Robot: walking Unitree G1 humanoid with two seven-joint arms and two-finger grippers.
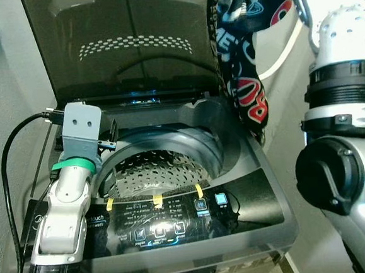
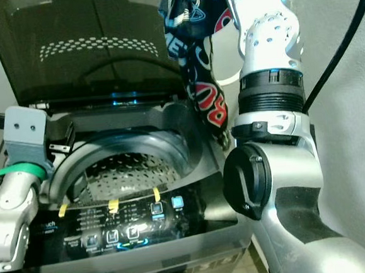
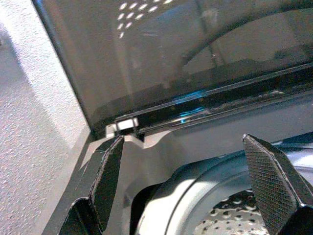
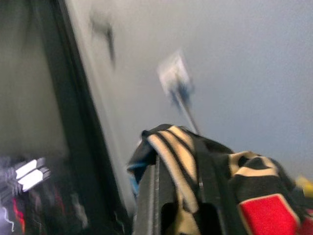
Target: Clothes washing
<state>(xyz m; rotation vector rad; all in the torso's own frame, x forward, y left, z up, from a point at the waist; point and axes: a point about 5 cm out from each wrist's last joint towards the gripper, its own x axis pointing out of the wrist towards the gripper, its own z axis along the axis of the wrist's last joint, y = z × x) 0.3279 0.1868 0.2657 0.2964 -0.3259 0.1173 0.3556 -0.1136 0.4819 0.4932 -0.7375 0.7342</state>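
A top-loading washing machine (image 1: pixel 248 169) stands before me with its dark lid (image 1: pixel 124 40) raised. Its perforated steel drum (image 1: pixel 157 170) looks bare inside. My left gripper (image 3: pixel 183 142) is open and holds nothing, low over the back left rim of the tub, with its fingers (image 3: pixel 110 176) pointing at the lid hinge. My right arm (image 2: pixel 268 54) is raised high beside the lid. My right gripper (image 4: pixel 181 205) is shut on a dark blue garment (image 1: pixel 246 55) with red and white print. The garment hangs down past the lid's right edge, above the machine's right rim.
A lit control panel (image 1: pixel 176 219) runs along the machine's front edge. A black cable (image 1: pixel 10 156) loops at the machine's left side. A white hose (image 1: pixel 283 49) crosses the pale wall (image 2: pixel 350 98) to the right. Another wall (image 3: pixel 34 122) closes in on the left.
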